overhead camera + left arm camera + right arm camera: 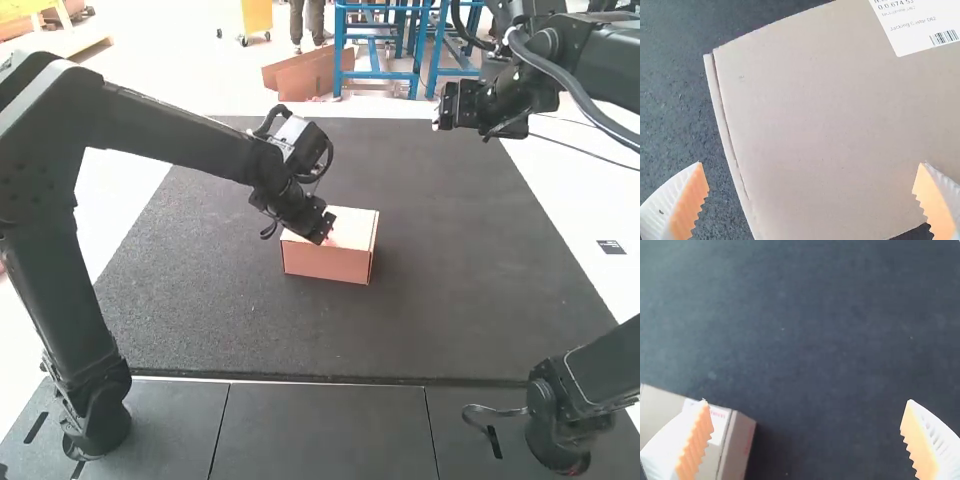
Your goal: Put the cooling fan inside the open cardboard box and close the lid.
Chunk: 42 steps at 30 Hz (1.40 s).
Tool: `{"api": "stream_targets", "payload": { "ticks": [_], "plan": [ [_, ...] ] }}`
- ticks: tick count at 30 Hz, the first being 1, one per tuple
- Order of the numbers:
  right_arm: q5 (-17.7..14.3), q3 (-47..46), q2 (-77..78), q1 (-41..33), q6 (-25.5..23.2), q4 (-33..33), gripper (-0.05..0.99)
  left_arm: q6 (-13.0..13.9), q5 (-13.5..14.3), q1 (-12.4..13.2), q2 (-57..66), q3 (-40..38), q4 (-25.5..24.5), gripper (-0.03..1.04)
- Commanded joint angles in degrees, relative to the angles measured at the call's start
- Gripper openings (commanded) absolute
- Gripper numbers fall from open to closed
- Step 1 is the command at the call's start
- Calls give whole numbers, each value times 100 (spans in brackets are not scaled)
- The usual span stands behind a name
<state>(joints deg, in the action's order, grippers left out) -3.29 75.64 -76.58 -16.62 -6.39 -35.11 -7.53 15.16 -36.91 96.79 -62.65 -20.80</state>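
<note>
A small cardboard box stands near the middle of the black mat with its lid down flat. My left gripper sits right over the box's left top edge, open. In the left wrist view the closed lid lies just below, with a white label at one corner, and the orange pads straddle it. My right gripper hangs open high above the mat's far right part. In the right wrist view the box sits far below by one fingertip. The fan is hidden.
The mat covers most of the table, with bare white table to either side. A small black tag lies on the white surface at the right. The arm bases stand at the near corners.
</note>
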Motion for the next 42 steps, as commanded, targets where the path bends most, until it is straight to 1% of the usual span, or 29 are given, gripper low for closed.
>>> {"api": "stream_targets", "payload": {
  "ticks": [1, 4, 6, 8, 11, 13, 17, 18, 19, 20, 22, 23, 25, 26, 27, 28, 29, 30, 31, 33, 35, 36, 37, 38, 40, 41, 42],
  "plan": [
    [-49, 4, 117, 80, -2, -22, 86, 85, -22, -71, -240, 289, 172, 97],
    [-49, 21, 117, 89, -2, -127, 86, 129, 22, -150, -249, 535, 313, 97],
    [-49, 21, 117, 107, 7, -154, 86, 138, 66, -194, -257, 570, 313, 97],
    [-49, 30, 125, 107, 7, -154, 86, 182, 75, -177, -310, 482, 287, 97],
    [-49, 13, 125, 115, 7, -163, 87, 340, 93, -124, -627, 25, 225, 97],
    [-49, -5, 125, 124, 7, -163, 87, 437, 137, -27, -899, -432, 137, 97],
    [-49, -75, 125, 124, 15, -180, 88, 437, 93, 245, -1277, -1293, -267, 97],
    [-49, -102, 125, 124, 33, -189, 88, 437, 14, 333, -1356, -1416, -346, 97],
    [-40, -128, 125, 124, 77, -189, 88, 428, -153, 421, -1435, -1504, -381, 97],
    [-23, -137, 125, 124, 130, -189, 89, 428, -250, 518, -1532, -1548, -408, 97],
    [83, -163, 169, 124, 182, -189, 89, 419, -523, 685, -1752, -1539, -408, 97],
    [180, -198, 222, 124, 182, -171, 89, 419, -742, 773, -1866, -1513, -390, 97],
    [303, -295, 363, 124, 314, 48, 89, 437, -1059, 922, -2103, -1399, -364, 97],
    [390, -365, 451, 124, 393, 163, 89, 481, -1182, 975, -2235, -1311, -337, 97],
    [417, -444, 530, 124, 472, 295, 89, 595, -1261, 1019, -2367, -1197, -285, 97],
    [443, -515, 618, 124, 569, 400, 89, 797, -1305, 1063, -2516, -1056, -188, 97],
    [549, -594, 697, 124, 674, 444, 89, 1069, -1305, 1080, -2692, -898, -74, 97],
    [645, -673, 767, 124, 762, 505, 90, 1148, -1278, 1098, -2885, -722, 120, 97],
    [786, -761, 855, 124, 771, 558, 90, 1148, -1252, 1098, -3088, -529, 296, 97],
    [944, -954, 1066, 124, 771, 716, 90, 1122, -1032, 1115, -3518, -63, 832, 97],
    [1050, -1209, 1312, 124, 771, 901, 90, 1113, -997, 1124, -4019, 473, 1570, 97],
    [1164, -1359, 1479, 124, 762, 1015, 90, 1131, -944, 1133, -4283, 755, 1930, 97],
    [1278, -1508, 1646, 124, 762, 1094, 90, 1148, -821, 1133, -4529, 1027, 2203, 97],
    [1322, -1675, 1848, 124, 762, 1173, 90, 1148, -725, 1133, -4740, 1291, 2370, 97],
    [1357, -2026, 2279, 124, 771, 1420, 90, 1140, -426, 1133, -5127, 1792, 2704, 97],
    [1428, -2185, 2507, 124, 806, 1569, 90, 1131, -347, 1124, -5311, 2020, 2809, 97],
    [1428, -2343, 2771, 133, 833, 1736, 90, 1096, -250, 1133, -5531, 2249, 2950, 97]
  ]
}}
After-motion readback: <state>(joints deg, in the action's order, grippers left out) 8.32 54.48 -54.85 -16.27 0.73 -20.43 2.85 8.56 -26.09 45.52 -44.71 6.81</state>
